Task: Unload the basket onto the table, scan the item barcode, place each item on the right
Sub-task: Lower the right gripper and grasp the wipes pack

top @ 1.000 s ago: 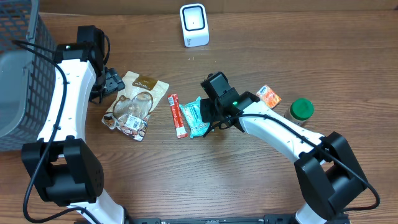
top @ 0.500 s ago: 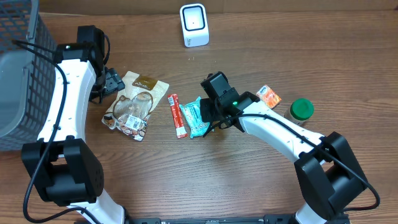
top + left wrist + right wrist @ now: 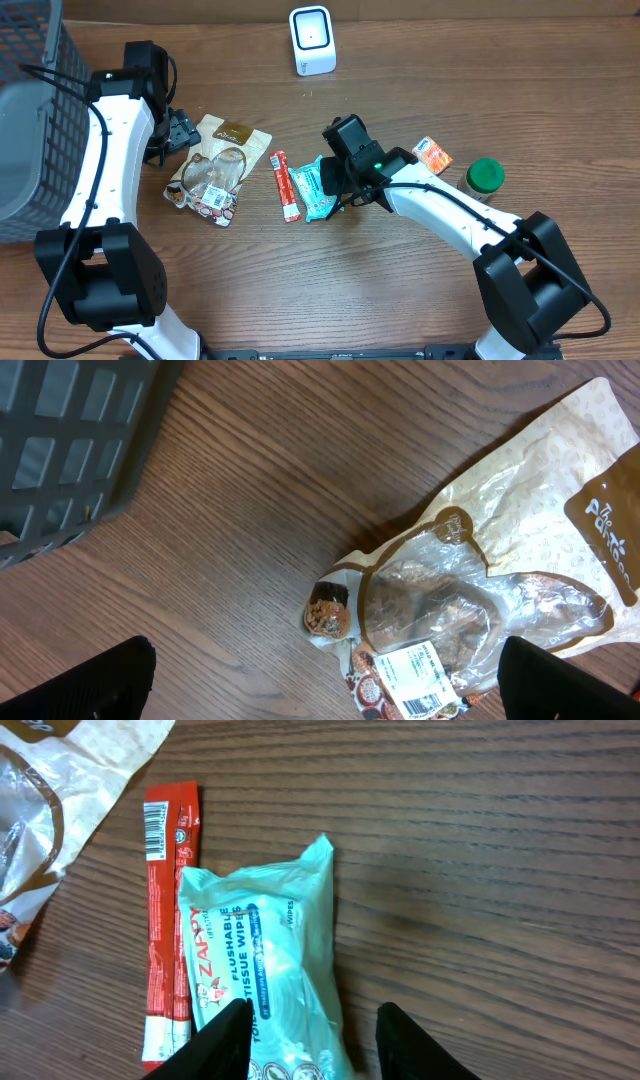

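The step in hand looks like the pick-up that comes before any scanning: the right end effector (image 3: 312,1040) hovers low over the teal wipes pack (image 3: 262,970), its two fingers partly spread and pinching nothing. The pack lies flat on the tabletop (image 3: 400,300) directly beneath it and reaches forward from the fingertips. One finger sits over the pack's face, while the other hangs just off its free edge with bare wood showing between them. A red snack stick (image 3: 160,920) lies against the pack's opposite edge, touching it. The left end effector (image 3: 330,695) is spread fully wide and empty above a clear-windowed snack bag (image 3: 470,590), taking no part. The white scanner (image 3: 311,40) stands ahead of the right end effector, well apart, near the far side. The next move probably calls for shifting sideways until the fingers straddle the pack, lowering and closing without catching the red stick, then lifting and turning the barcode toward the scanner; no barcode on the pack is visible from here.
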Robot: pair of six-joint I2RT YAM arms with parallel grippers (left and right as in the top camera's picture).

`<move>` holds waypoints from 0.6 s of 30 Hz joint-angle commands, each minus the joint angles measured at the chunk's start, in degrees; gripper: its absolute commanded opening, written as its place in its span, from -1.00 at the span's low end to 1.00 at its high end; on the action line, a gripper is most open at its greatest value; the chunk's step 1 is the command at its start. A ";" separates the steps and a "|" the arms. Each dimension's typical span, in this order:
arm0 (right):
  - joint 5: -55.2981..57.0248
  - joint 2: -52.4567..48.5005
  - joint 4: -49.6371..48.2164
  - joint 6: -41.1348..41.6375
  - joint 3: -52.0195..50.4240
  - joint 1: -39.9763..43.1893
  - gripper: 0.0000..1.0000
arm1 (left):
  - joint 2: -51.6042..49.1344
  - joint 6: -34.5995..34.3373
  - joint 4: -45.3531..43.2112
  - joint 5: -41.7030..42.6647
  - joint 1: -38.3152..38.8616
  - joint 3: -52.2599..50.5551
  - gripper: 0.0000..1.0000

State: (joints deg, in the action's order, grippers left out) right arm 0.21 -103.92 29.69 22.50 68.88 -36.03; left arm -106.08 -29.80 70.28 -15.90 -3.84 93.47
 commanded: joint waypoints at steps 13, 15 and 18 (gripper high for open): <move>-1.88 -3.89 -0.04 0.26 -0.37 0.02 -0.18 | 0.46 0.02 -0.07 -0.59 0.26 0.98 1.00; -2.49 -3.91 0.31 0.24 -0.42 0.02 -0.19 | 0.46 0.04 -0.07 -0.59 0.26 0.98 0.99; -3.74 -4.26 0.35 0.24 -0.59 0.02 -0.18 | 0.46 0.04 -0.07 -0.61 0.26 0.98 1.00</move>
State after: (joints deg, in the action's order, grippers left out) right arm -1.91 -107.79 30.06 22.46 68.82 -36.03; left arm -106.08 -29.80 70.28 -15.90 -3.84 93.49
